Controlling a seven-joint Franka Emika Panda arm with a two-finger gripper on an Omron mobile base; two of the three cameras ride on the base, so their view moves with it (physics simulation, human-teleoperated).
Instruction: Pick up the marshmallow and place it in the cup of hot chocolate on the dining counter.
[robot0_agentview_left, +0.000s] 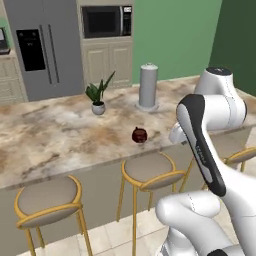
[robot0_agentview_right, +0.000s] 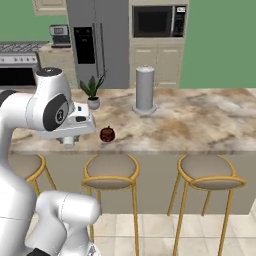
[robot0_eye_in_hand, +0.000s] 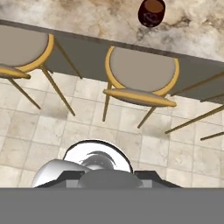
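Observation:
The cup of hot chocolate (robot0_agentview_left: 139, 135) (robot0_agentview_right: 107, 134) is a small dark red cup with brown contents. It stands near the front edge of the dining counter (robot0_agentview_left: 60, 135) (robot0_agentview_right: 200, 125), a mottled tan stone top. In the hand view the cup (robot0_eye_in_hand: 151, 12) sits at the top edge, above the counter's rim. My gripper (robot0_agentview_right: 69, 142) hangs at the counter's front edge, left of the cup and apart from it, pointing down over the stools. The marshmallow is held between my gripper's fingers.
A potted plant (robot0_agentview_left: 98, 102) (robot0_agentview_right: 93, 97) and a tall grey cylinder (robot0_agentview_left: 148, 86) (robot0_agentview_right: 144, 89) stand further back on the counter. Yellow-framed stools (robot0_agentview_left: 148, 170) (robot0_agentview_right: 110, 171) (robot0_eye_in_hand: 142, 72) line the front. A fridge (robot0_agentview_left: 42, 45) and a microwave (robot0_agentview_right: 159, 21) stand behind.

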